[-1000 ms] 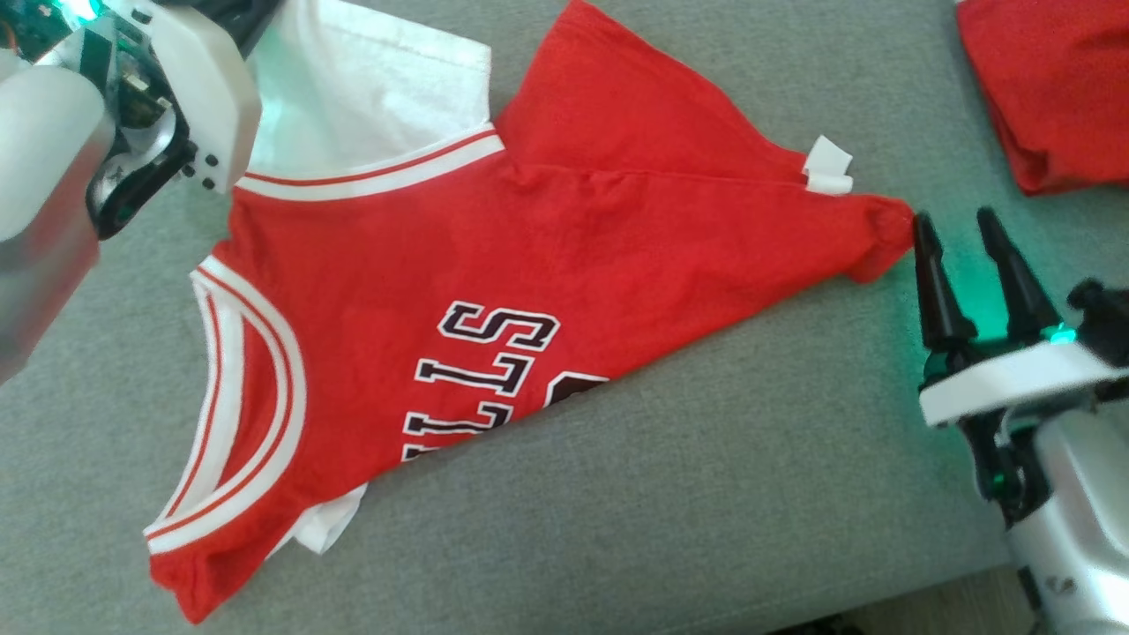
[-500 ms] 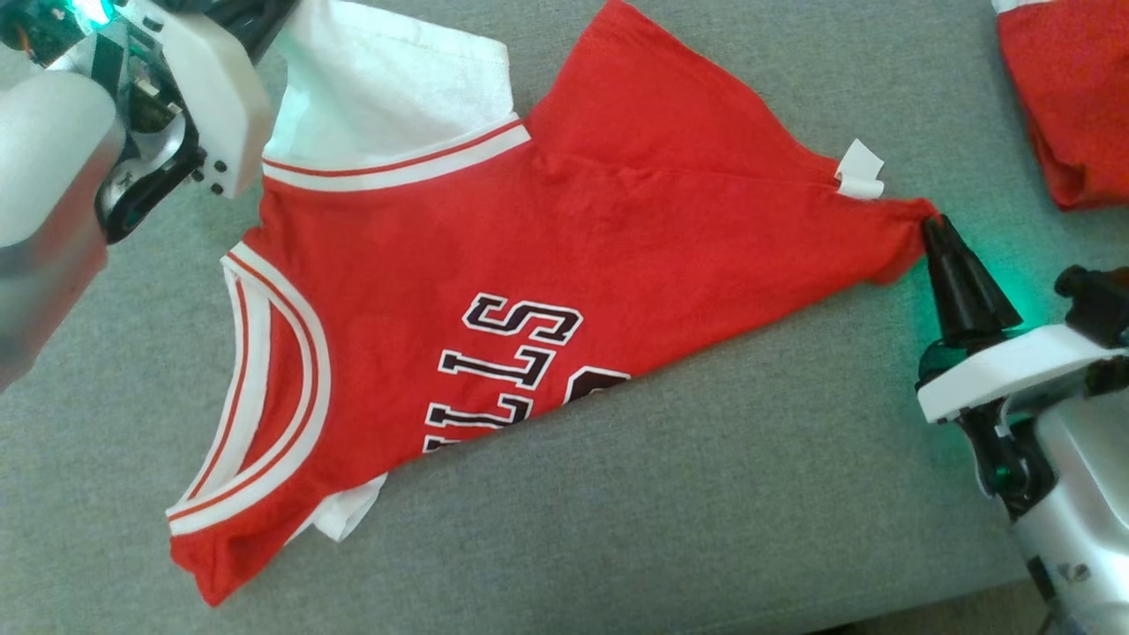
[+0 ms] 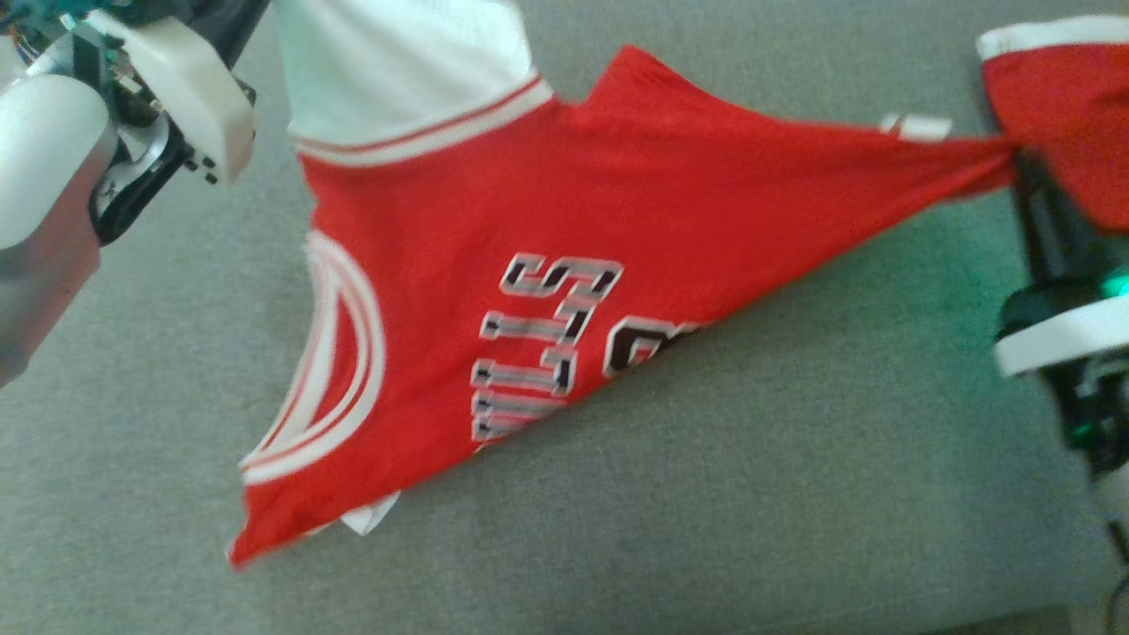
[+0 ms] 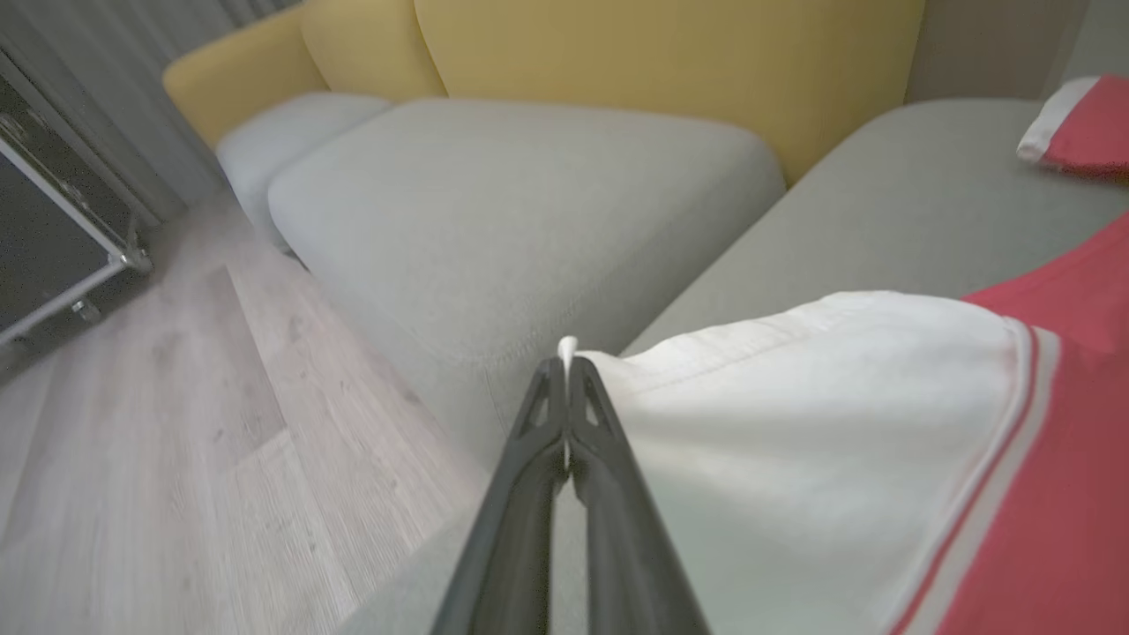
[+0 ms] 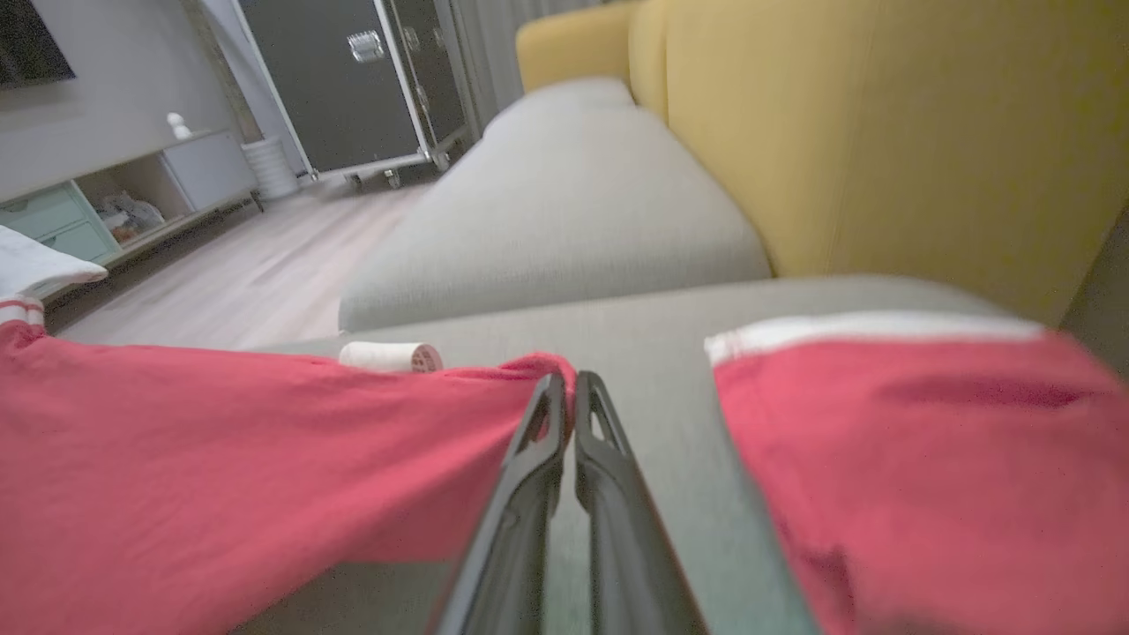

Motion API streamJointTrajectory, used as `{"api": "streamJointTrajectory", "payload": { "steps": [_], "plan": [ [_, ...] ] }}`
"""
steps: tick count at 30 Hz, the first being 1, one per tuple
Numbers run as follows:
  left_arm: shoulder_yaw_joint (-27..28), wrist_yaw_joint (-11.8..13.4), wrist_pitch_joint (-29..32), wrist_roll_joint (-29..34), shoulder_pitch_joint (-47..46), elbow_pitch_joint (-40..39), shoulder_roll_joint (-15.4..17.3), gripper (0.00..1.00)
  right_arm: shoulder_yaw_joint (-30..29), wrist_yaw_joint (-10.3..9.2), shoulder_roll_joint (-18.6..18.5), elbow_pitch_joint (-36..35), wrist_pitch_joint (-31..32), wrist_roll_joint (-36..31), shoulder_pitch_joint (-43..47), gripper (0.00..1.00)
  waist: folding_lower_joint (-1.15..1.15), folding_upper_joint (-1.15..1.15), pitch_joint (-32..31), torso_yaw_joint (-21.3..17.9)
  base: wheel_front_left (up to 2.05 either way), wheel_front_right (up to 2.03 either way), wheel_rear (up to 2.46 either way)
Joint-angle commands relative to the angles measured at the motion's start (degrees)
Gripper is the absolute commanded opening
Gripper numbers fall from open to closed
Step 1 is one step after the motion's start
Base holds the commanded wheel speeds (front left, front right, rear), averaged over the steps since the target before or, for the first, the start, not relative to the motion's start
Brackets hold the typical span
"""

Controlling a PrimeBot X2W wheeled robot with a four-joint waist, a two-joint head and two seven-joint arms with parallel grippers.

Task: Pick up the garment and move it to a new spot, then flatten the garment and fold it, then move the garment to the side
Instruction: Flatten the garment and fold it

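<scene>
Both tight on the garment (image 3: 529, 203): left claw (image 4: 566, 369) on white, right claw (image 5: 571, 386), open before, on red.

Blurred dark letters ending "LLS" run across the red jersey (image 3: 547, 212).

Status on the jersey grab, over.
Left gripper shut on jersey sleeve. Right gripper shut on red corner. Between them jersey taut, sofa below. Second red garment close beside right fingers.
</scene>
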Motion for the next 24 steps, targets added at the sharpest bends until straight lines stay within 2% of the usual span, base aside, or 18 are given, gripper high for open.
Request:
{"api": "streamJointTrajectory", "payload": {
  "steps": [1, 7, 11, 14, 19, 24],
  "plan": [
    [3.20, 0.11, -2.05, 0.59, -2.96, -0.20, 2.29, 0.00, -0.86, -0.04, -2.73, -2.54, -0.98, -0.91, -1.25, 0.00, 0.00, 0.00, -2.43, 1.00, 0.00, 0.00, 0.00],
    [4.81, 0.89, -10.42, 2.90, -3.71, -0.58, 3.51, 0.00, -4.76, -0.04, -7.78, -9.53, -1.11, -5.09, -3.35, 0.00, 0.00, 0.00, -9.50, 3.43, 0.00, 0.00, 0.00],
    [6.51, 2.38, -12.25, 4.61, -4.67, -3.40, 5.18, 0.00, -5.93, -0.04, -11.62, -13.33, 0.79, -6.14, -4.74, 0.00, 0.00, 0.00, -14.40, 5.24, 0.00, 0.00, 0.00],
    [8.68, 4.40, -12.83, 6.37, -5.76, -7.92, 7.10, 0.00, -7.10, -0.04, -14.95, -16.77, 3.49, -6.92, -6.63, 0.00, 0.00, 0.00, -18.18, 6.84, 0.00, 0.00, 0.00],
    [11.36, 7.00, -12.98, 7.18, -7.08, -12.38, 8.65, 0.00, -7.15, -0.04, -17.95, -18.57, 7.46, -7.04, -10.67, 0.00, 0.00, 0.00, -19.17, 8.42, 0.00, 0.00, 0.00],
    [12.05, 6.85, -12.49, 7.01, -8.84, -12.23, 8.65, 0.00, -3.54, -0.04, -18.98, -16.07, 10.20, -6.34, -17.22, 0.00, 0.00, 0.00, -16.25, 9.12, 0.00, 0.00, 0.00]
  ]
}}
